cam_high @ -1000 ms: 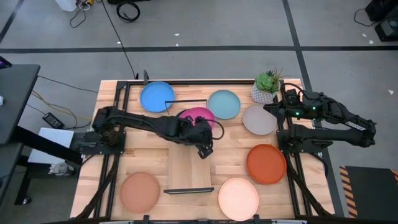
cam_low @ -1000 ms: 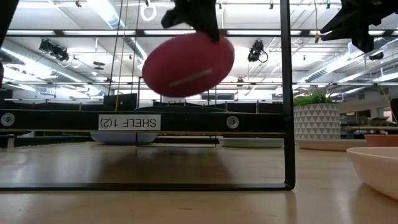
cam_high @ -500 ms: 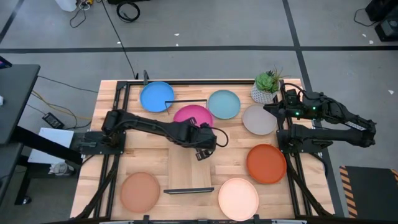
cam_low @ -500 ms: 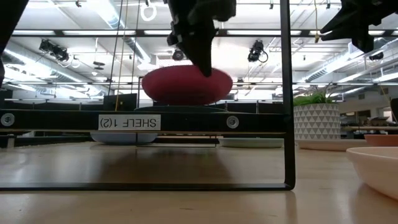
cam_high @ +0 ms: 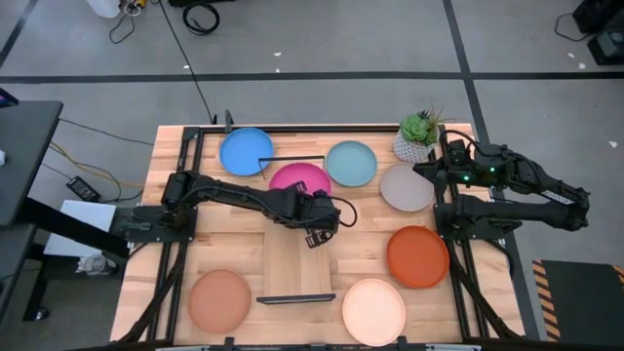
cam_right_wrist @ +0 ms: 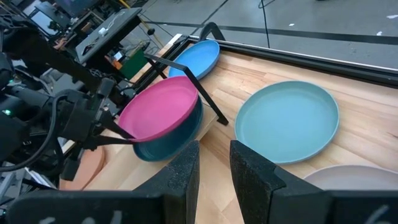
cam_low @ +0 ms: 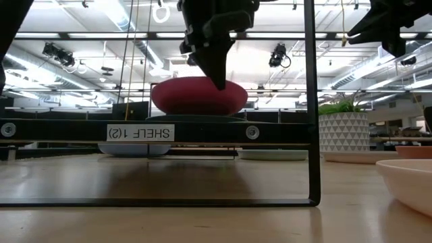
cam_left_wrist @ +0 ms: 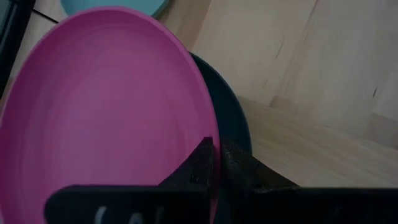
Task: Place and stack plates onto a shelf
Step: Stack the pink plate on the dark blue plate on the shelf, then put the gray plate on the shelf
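The left gripper [cam_high: 320, 216] reached to the middle of the counter [cam_high: 244, 249] and pinched the rim of the magenta plate [cam_high: 302, 181]. Its two dark fingers [cam_left_wrist: 198, 163] were squeezed on the edge of that plate. The magenta plate [cam_left_wrist: 99, 112] was round, smooth and not shiny, all one bright pink colour. It sat on top of a dark teal plate [cam_left_wrist: 230, 118], and only a thin curve of the teal one peeked out from under it. In the low view the magenta plate [cam_low: 199, 96] lay almost flat on the shelf [cam_low: 155, 131], which had a label with upside-down letters on its front edge. From above, the shelf [cam_high: 292, 263] was a long, light wood plank with thin black wire frames at its ends. The stacked plates were at its far end.

The other plates lay on the counter around it. The bright blue plate [cam_high: 246, 152] and the light blue plate [cam_high: 351, 163] were on either side of the stack. The grey-beige plate [cam_high: 405, 187] was near the right arm. The orange plate [cam_high: 417, 255], the cream plate [cam_high: 373, 310] and the terracotta plate [cam_high: 219, 299] were at the near side.

The right gripper [cam_right_wrist: 214, 163] waited at the right side of the counter, beside a small plant pot [cam_high: 417, 136]. Its fingers were a little apart and held nothing.
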Controlling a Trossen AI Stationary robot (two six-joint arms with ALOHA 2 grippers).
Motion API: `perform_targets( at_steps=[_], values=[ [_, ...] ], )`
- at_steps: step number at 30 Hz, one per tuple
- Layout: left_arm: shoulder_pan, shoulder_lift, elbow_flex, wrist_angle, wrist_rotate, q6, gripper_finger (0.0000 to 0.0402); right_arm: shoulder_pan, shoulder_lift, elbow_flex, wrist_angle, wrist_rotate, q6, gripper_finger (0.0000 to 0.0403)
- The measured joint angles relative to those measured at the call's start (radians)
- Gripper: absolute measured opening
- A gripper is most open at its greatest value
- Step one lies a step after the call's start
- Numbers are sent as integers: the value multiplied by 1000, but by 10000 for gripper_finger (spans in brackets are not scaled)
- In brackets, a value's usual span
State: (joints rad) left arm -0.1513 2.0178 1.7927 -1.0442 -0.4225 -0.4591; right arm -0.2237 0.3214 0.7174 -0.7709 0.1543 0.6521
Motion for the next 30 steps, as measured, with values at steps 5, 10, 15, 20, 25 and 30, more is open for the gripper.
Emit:
perform_targets(
  at_steps=[5, 10, 15, 20, 25, 30],
  values=[
    [0, 0, 0, 0, 0, 0, 27, 0, 0, 0, 0, 0, 0, 95],
    [4, 0, 0, 3, 15, 0, 46, 0, 0, 0, 0, 0, 0, 95],
    [3, 0, 0, 8, 44, -2, 91, 0, 0, 0, 0, 0, 0, 95],
    [4, 0, 4, 48, 69, -27, 128, 0, 0, 0, 0, 0, 0, 95],
    [6, 0, 58, 58, 68, -102, 133, 0, 0, 0, 0, 0, 0, 95],
    [21, 0, 145, 57, 42, -163, 124, 0, 0, 0, 0, 0, 0, 95]
  ],
)
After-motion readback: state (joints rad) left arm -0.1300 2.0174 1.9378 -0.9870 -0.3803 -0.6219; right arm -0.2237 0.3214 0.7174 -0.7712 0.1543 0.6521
